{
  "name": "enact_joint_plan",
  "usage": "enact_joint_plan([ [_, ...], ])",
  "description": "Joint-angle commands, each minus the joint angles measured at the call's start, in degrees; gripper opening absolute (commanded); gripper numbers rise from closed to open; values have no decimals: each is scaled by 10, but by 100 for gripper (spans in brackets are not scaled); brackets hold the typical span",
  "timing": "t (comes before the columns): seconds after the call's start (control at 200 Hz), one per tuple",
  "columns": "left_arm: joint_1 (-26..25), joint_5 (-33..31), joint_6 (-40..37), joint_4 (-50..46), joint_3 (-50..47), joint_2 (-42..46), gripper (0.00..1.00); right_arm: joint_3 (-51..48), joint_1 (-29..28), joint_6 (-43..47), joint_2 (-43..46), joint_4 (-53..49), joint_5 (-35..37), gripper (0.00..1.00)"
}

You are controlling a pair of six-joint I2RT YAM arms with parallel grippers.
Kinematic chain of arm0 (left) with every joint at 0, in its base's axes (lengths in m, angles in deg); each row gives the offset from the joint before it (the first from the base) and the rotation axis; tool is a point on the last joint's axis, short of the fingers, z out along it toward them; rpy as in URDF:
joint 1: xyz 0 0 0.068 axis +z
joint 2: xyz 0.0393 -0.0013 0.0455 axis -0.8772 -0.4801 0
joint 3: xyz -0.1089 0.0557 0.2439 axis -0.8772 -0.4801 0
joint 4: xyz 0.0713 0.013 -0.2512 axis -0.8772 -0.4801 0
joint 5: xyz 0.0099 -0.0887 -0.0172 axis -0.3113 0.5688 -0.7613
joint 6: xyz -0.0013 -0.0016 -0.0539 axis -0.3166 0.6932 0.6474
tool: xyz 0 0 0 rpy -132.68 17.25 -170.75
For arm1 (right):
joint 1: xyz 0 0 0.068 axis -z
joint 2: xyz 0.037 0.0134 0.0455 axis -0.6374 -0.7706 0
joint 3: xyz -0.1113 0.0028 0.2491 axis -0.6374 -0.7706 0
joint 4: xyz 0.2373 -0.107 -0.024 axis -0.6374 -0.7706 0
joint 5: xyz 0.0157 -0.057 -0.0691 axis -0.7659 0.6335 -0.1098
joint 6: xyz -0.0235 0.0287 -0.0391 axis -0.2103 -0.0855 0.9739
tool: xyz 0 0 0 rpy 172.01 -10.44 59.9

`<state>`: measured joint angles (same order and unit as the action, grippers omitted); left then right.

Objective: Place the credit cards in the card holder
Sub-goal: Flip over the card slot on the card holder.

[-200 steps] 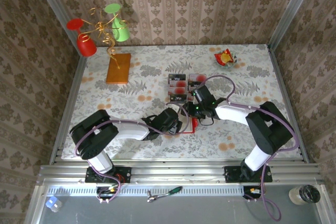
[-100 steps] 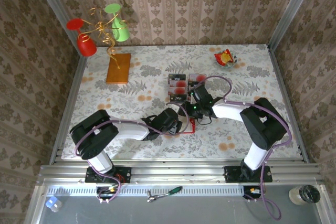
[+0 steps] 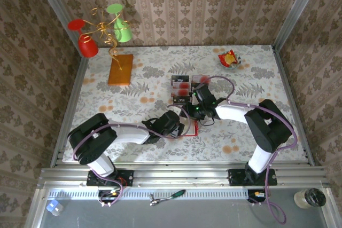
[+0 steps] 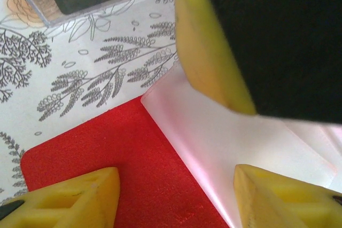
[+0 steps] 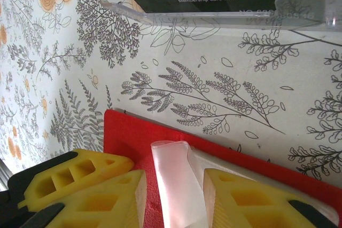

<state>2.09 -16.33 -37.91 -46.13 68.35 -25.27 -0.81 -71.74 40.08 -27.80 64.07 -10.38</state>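
Straddles the clear pocket [image 5: 172, 158] of the holder [image 5: 125, 132] with the right claw [image 5: 173, 198], jaws part open around the flap, which sits curled up off the red cover [image 4: 112, 153]. Holds the left claw [image 4: 173, 188] apart, clamped on nothing, with one fingertip [image 4: 69, 198] over the red cover and the other over the pale pocket, seemingly pinning the holder flat.

Finds the holder lying open on the desk [image 3: 107, 105], about mid-width and nearer the near edge than the far one, between both claws. Finds the cards [image 3: 181, 85] just beyond it, toward the desk's middle, clustered in clear cases [image 5: 299, 1]. Sees none in a pocket yet.

Judges the pocket thin, soft and slick, so likely to slip from the pads or to crease if tugged hard. Best taken at its free edge, gently, with just enough pull to gape the mouth. Expects the holder to be light and apt to slide or fold shut, hence the need for a press on the cover.

Reckons the cards light, stiff and smooth. Lying flat, probably hard to pick from straight above. Better taken by the long edges or by a raised end, then fed edge-first into the pocket mouth. Cannot tell how tightly the cards sit in their cases.
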Motion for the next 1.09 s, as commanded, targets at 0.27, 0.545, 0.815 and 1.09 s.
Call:
enact_joint_plan([
  [0.27,1,-4,1,0,-18,7,60,19,-3,9,-16,-34,32,43],
  [0.545,3,-1,-2,1,-13,7,60,46,-15,26,-39,-37,-15,41],
  [0.815,7,-6,-2,2,-21,40,61,43,-17,24,-22,-37,-38,40],
  [1.09,45,4,18,26,-66,125,65,37,-21,11,0,-32,-54,38],
])
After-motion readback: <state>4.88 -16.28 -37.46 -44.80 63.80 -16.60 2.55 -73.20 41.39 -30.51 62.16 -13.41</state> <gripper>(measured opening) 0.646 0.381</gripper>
